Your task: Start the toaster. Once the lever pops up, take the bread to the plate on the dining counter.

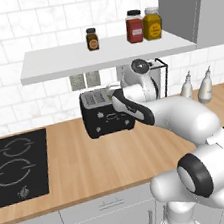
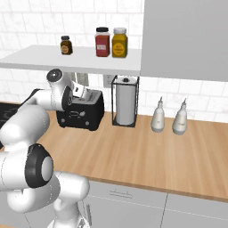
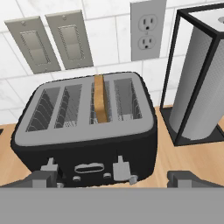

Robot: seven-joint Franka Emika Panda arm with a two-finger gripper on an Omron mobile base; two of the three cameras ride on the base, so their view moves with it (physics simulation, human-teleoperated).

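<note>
— Fingers [image 3: 112,178] first, since they sit closest to the lens: spread wide, one tip at each lower corner of the hand view, nothing between them. What's just beyond?

— Toaster [image 3: 87,127], black and boxy, standing on the wooden bench [image 1: 91,162] against the tiled wall. Going left to right across its front: one grey lever [image 3: 50,165] on the left, an oval badge in the middle, a second lever [image 3: 121,168] to the right.

— And the bread [image 3: 101,98]?

— Upright in a slot right of centre, only its tan top edge and a strip of crust showing. To the right of the toaster stands a wire-framed paper towel holder [image 3: 199,78].

— How will it all handle?

— The lever I judge stiff and small, so press down on its top with one fingertip. The slice looks light, dry and crumbly; squeeze hard and it may crack. I'd take it by its broad faces near the top edge, gently, once it rises clear of the slot.
</note>
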